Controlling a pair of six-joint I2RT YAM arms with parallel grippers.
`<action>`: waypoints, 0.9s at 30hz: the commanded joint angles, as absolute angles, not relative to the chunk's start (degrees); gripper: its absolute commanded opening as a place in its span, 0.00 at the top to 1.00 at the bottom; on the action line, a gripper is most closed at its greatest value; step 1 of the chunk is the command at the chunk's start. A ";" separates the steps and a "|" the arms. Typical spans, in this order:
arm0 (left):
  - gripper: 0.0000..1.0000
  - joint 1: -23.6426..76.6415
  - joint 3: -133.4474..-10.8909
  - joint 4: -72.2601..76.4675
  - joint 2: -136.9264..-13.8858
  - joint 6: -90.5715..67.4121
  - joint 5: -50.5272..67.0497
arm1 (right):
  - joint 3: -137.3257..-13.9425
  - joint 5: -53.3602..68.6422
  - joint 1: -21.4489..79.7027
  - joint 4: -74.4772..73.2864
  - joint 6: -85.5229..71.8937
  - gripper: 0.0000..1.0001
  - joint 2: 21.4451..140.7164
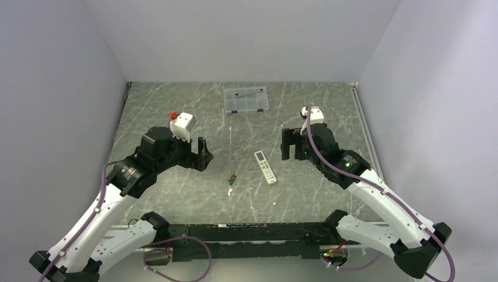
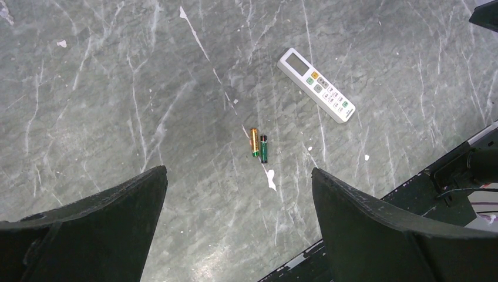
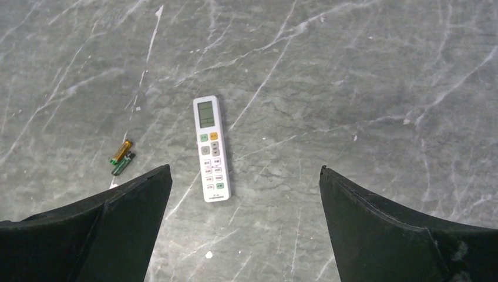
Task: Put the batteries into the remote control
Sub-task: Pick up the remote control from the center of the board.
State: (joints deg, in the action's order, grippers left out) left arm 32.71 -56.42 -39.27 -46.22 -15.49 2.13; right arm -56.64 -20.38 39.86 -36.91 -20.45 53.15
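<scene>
The white remote control (image 1: 265, 167) (image 2: 316, 84) (image 3: 211, 148) lies face up on the marble table, screen and buttons showing. Two batteries (image 1: 231, 177) (image 2: 259, 144) (image 3: 122, 157), one copper-orange and one dark green, rest side by side just left of it. My left gripper (image 1: 202, 154) (image 2: 239, 176) hovers open to the left of the batteries, holding nothing. To the right of the remote, my right gripper (image 1: 288, 144) (image 3: 244, 173) is also open and holds nothing. Both stand above the table, apart from the objects.
A clear plastic compartment box (image 1: 246, 99) with blue latches sits at the back of the table. Grey walls close in the table on three sides. The black base rail (image 1: 246, 234) runs along the near edge.
</scene>
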 commanded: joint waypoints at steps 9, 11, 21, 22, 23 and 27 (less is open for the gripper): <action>0.01 32.78 -56.51 -38.31 -45.62 -13.94 2.87 | -57.29 -13.52 39.90 -34.57 -18.84 0.01 58.70; 0.01 32.78 -56.51 -38.47 -45.70 -13.93 2.68 | -56.93 -12.81 39.90 -34.18 -19.01 0.02 60.01; 0.01 32.78 -56.52 -38.67 -46.02 -13.75 2.63 | -53.30 -8.41 39.90 -29.40 -20.16 0.04 66.74; 0.01 32.78 -56.51 -38.67 -45.97 -13.72 2.55 | -53.15 -7.93 39.90 -29.05 -20.34 0.05 67.58; 0.01 32.78 -56.55 -38.67 -45.97 -13.78 2.51 | -52.98 -7.26 39.90 -28.70 -20.53 0.05 68.60; 0.01 32.78 -56.51 -38.67 -46.04 -13.58 2.49 | -52.30 -4.73 39.90 -27.22 -21.21 0.09 72.38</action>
State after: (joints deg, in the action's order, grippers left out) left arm 32.71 -56.42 -39.31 -46.24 -14.48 2.15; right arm -52.95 -8.19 39.86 -31.11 -19.94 69.93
